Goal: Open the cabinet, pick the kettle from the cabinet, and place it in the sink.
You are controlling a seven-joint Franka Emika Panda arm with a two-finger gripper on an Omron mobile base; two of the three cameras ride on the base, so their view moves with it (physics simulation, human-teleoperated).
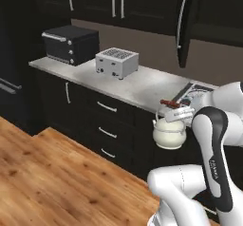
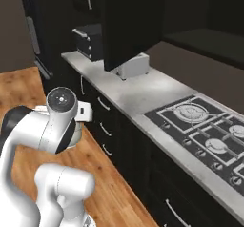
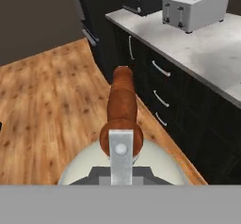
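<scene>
The cream-white kettle hangs in the air in front of the dark lower drawers, just below the counter edge. My gripper is shut on the metal strap at the end of its reddish-brown wooden handle bar, and the round kettle body sits right under the hand. Above the counter, the cabinet door stands swung out, edge-on with its long silver bar; in the right base view the same cabinet door hangs wide over the counter, with the dark cabinet interior beside it. The sink is out of view.
On the grey counter stand a black toaster oven and a silver toaster. A black gas hob lies to the right. Dark drawers run below, and the wooden floor spreads to the left.
</scene>
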